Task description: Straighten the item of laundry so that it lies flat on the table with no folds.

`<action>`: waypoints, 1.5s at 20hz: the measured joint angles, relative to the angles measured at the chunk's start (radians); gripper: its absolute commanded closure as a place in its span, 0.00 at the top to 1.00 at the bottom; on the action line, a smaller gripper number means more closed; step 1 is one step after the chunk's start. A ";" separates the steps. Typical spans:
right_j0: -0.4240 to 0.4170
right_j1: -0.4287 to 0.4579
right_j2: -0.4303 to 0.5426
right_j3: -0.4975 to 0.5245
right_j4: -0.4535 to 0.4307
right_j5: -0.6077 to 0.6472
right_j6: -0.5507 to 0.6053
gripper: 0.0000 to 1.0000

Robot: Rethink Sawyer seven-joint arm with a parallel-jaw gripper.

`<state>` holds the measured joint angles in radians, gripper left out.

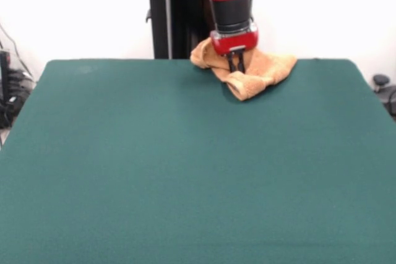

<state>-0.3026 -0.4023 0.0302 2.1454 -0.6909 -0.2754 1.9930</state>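
The orange-tan terry towel (260, 72) lies crumpled and folded at the far edge of the dark green table (185, 165), right of centre in the front view. One fold bulges toward the camera at its near side. My gripper (236, 66) hangs from the red and black arm straight down onto the towel's middle. Its dark fingers (232, 63) stand close together and press into the cloth, with the towel bunched around them. The fingertips are sunk in the folds, so whether cloth is pinched between them is hidden.
The black pedestal (179, 23) stands behind the table's far edge. Cables and dark gear (9, 91) sit off the table's left side. A small dark object (380, 81) sits off the right side.
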 measured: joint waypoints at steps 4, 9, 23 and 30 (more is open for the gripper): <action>-0.027 -0.010 0.034 -0.009 -0.044 0.050 0.000 0.00; -0.068 -0.013 0.072 -0.012 -0.089 0.082 0.000 0.00; -0.128 -0.009 0.119 -0.013 -0.159 0.100 0.000 0.00; -0.188 -0.010 0.179 -0.012 -0.173 0.168 0.000 0.00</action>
<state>-0.4907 -0.4119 0.2092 2.1333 -0.8636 -0.1075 1.9928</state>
